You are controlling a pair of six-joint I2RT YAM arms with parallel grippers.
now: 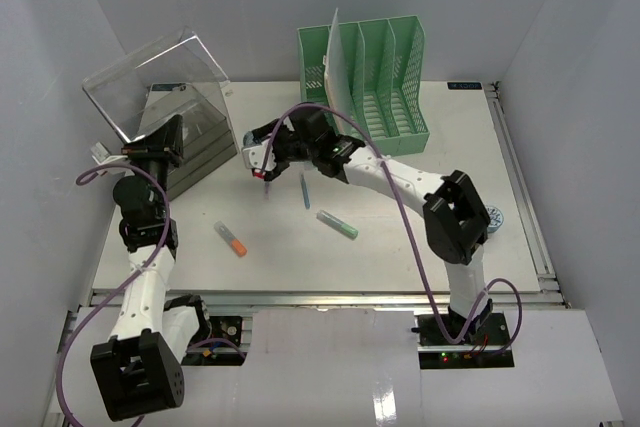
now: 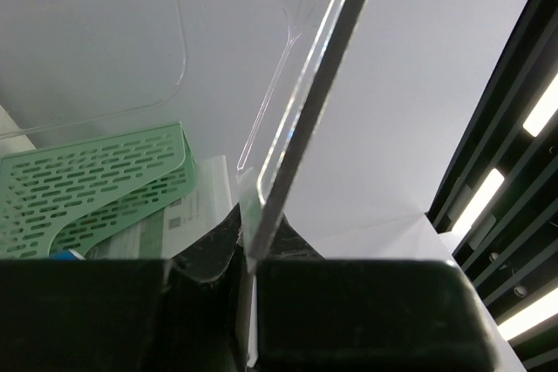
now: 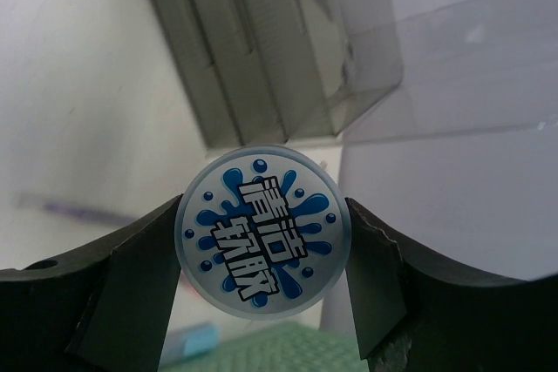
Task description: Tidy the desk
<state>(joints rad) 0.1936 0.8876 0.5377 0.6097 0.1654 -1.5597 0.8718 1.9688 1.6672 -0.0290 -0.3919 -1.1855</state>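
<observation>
The flat white desk (image 1: 300,257) lies rigid beneath our arms. Our left claw (image 2: 248,272) clenches the clear plastic lid (image 2: 301,128) at its thin edge. Our right claw (image 3: 261,241) grasps a blue-splashed round tub (image 3: 261,215), which we judge light and slippery, by its rim.

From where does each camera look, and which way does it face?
Top external: above and behind the bases, facing down on the desk; both arms show.
Left wrist: on the left arm, facing up along the clear lid; the left tool pinches its edge.
Right wrist: on the right arm, facing the clear box; right tool grips a round tub.
Shared: green rack, in top and left wrist views.
</observation>
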